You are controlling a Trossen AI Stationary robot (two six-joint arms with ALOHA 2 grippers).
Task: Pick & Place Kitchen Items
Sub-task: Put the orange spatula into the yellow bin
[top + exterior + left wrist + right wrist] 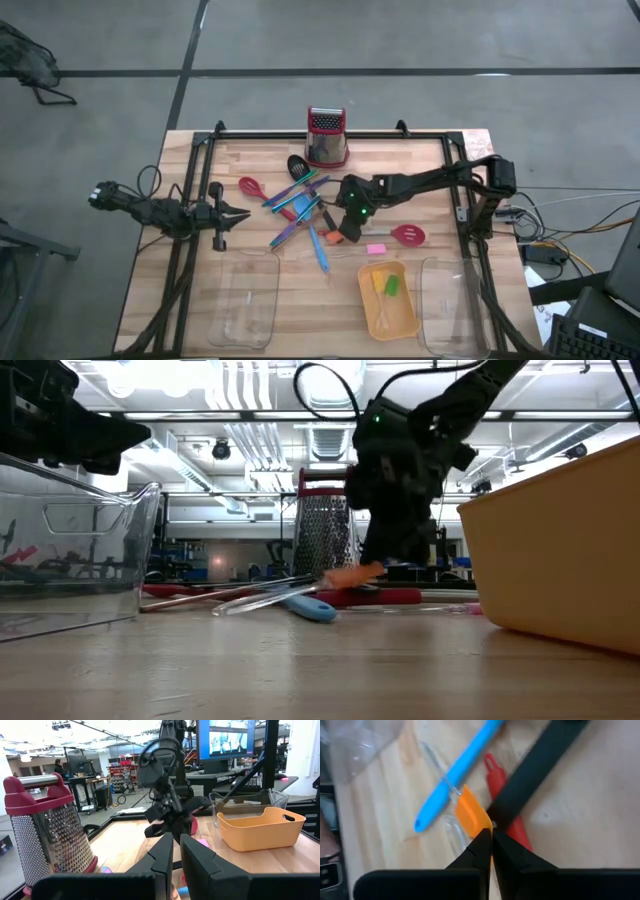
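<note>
Right gripper (491, 834) down at mid-table, fingers pinched nearly together on the edge of a small orange piece (471, 815), seemingly gripping it, though the contact point sits half hidden behind the fingertips. Piece low at the near right edge of the utensil pile, just off or barely on the wood in the low view (352, 574). Directly beside it, a blue handle (456, 772), a red handle (502, 805) and a black handle (540, 762) crossing over one another, plus a clear rod touching the orange piece.

Step in hand, by all appearances: the pick, with the lift not yet made. Next move calling for a clean vertical rise to clear the tangled handles, then a carry toward the near right to the orange tray (368, 300), already holding yellow and green pieces.

Further out: a pink piece (376, 249) and a red spoon (408, 235) on the wood to the right, between pile and tray; the metal grater (326, 137) upright at the far edge; clear trays (243, 300) at the near side. Left gripper (238, 213) waiting at the table's left, fingers close together, holding nothing. Main snag: neighbouring handles liable to drag along on the lift.
</note>
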